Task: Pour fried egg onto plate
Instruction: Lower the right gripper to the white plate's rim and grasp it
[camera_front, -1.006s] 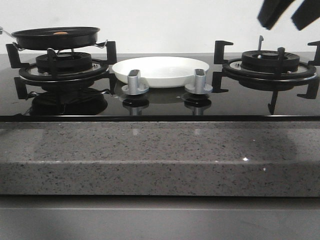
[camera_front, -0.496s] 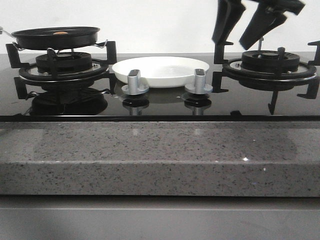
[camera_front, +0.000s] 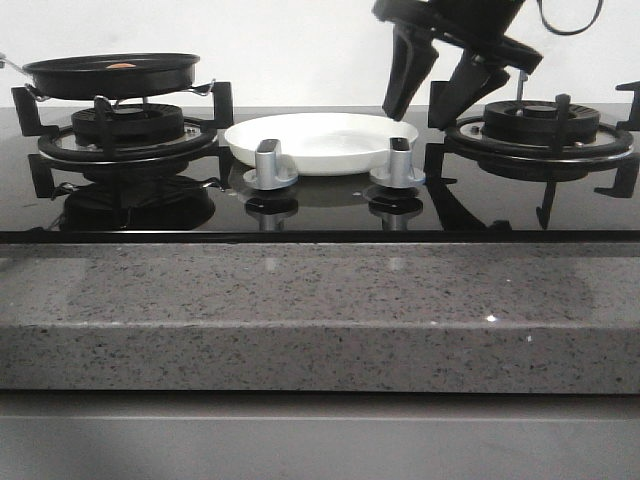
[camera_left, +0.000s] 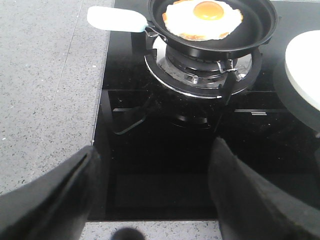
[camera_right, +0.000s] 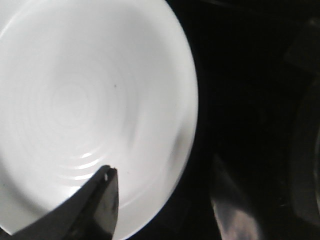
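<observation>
So the fried egg (camera_left: 202, 19) is sitting flat in the black frying pan (camera_left: 250, 35), and the pan is up on the burner (camera_front: 127, 135) on the plate's left side, its white handle (camera_left: 116, 20) sticking out over the grey speckled bench (camera_left: 45, 100). The plate (camera_front: 320, 140) is bare, resting on the glossy black glass stovetop (camera_front: 320, 215) between that burner and a second burner (camera_front: 540, 135) on its other side, just behind two silver knobs (camera_front: 268, 165). The right tool (camera_front: 438, 98) hangs over the plate's right edge with its two dark fingers spread apart and nothing between them; in the right wrist view one fingertip (camera_right: 102, 200) sits over the white of the plate near the rim and the other is over the dark glass beside it. The left tool (camera_left: 155, 200) is spread wide too, holding nothing, hovering over the stovetop's front edge, well apart from the pan. No brand names, labels or writing anywhere that I can make out.
</observation>
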